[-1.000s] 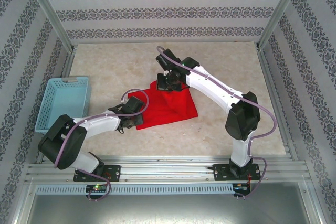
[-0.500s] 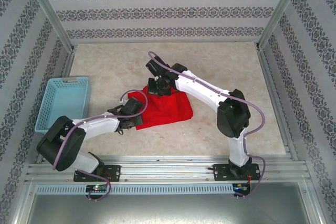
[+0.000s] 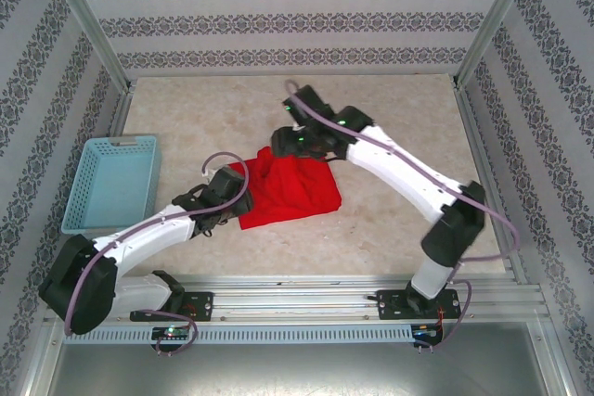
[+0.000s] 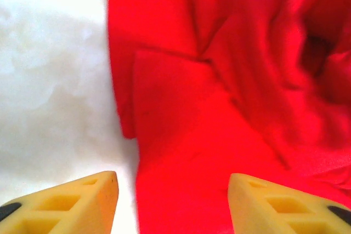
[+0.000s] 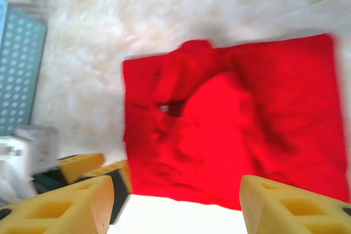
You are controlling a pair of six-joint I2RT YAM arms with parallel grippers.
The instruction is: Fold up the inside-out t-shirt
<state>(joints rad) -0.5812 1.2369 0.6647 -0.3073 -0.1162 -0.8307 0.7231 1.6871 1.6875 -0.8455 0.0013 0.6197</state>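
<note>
Above the table [image 3: 186, 108], the left gripper [image 4: 171, 183] at nine o'clock of the t-shirt [image 3: 292, 194] and the right gripper [image 5: 176, 186] at twelve both gape empty, so its puffy fold could slump open

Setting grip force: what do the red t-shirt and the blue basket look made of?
The t-shirt: soft matte cloth, likely knit, since it creases and bunches in folds. The basket: stiff light blue plastic by the look of it, with moulded mesh holes.
</note>
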